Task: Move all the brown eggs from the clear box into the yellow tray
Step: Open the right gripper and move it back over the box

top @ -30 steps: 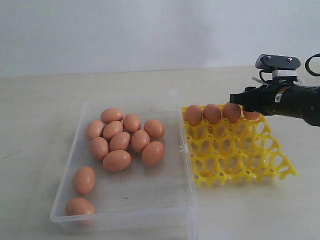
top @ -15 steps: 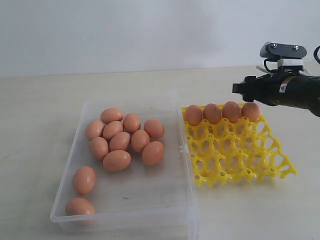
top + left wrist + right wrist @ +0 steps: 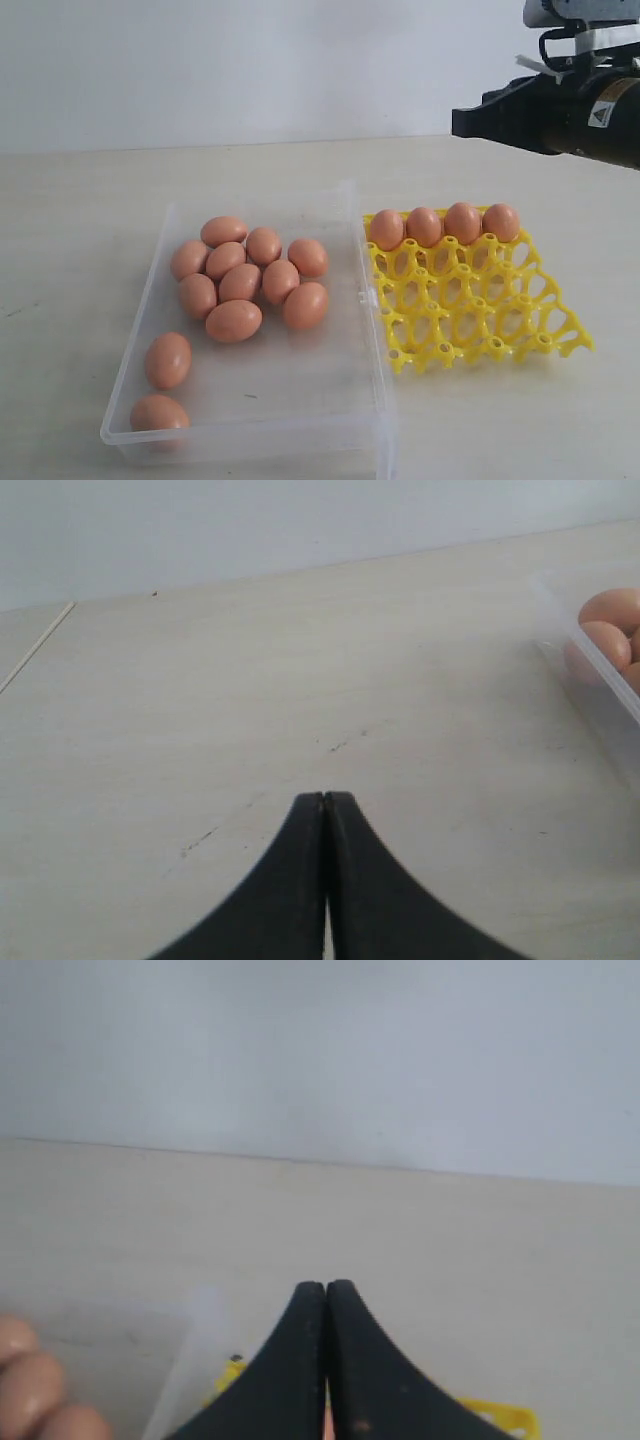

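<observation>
Both sets of fingers are pinched together with nothing between them. Your right gripper (image 3: 325,1286) is up high over the bright yellow plastic lattice egg tray (image 3: 480,312), and your left gripper (image 3: 325,798) sits above the pale wooden table (image 3: 90,200), just beside the shallow clear plastic box (image 3: 300,392).

Four of the matte orange-brown oval eggs (image 3: 234,321) sit in the tray's back row. Twelve are in the box, ten bunched and touching near the far left, and two on their own by the near left corner.

I'd guess they're light and rigid but crack easily, and smooth enough to roll or squirt out. Open wide, then close gently across the short waist, not the ends. The two loners look easiest (there's finger room on both sides). In the bunch you'd likely nudge neighbours.
</observation>
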`<state>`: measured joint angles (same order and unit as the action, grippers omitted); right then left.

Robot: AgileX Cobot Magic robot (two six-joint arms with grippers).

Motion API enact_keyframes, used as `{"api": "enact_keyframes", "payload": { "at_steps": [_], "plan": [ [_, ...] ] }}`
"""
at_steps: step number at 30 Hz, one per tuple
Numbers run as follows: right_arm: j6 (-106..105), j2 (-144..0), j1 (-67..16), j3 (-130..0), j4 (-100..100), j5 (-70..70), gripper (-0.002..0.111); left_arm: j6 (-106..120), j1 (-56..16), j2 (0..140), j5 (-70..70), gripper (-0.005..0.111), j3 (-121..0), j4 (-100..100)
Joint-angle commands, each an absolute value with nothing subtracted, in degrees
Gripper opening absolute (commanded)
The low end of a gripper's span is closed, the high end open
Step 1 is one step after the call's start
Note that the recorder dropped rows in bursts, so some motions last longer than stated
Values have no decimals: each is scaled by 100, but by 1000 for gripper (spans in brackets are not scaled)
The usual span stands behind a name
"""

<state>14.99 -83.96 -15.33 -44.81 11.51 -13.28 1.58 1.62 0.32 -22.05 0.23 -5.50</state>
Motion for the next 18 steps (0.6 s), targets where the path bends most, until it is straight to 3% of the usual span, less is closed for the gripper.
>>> {"api": "enact_keyframes", "payload": {
  "at_steps": [1,5,12,18],
  "plan": [
    [1347,-7468,-2029,-3874,716,-2072,0,132,175,0,-2169,0,0,-544],
    [1347,-7118,-2689,-3892,754,-1120,0,132,175,0,-2169,0,0,-544],
    [1161,-7828,-3263,-5275,600,2197,0,132,175,0,-2169,0,0,-544],
    [410,-8828,-3647,-6242,353,3065,6,132,175,0,-2169,0,0,-544]
  ]
}}
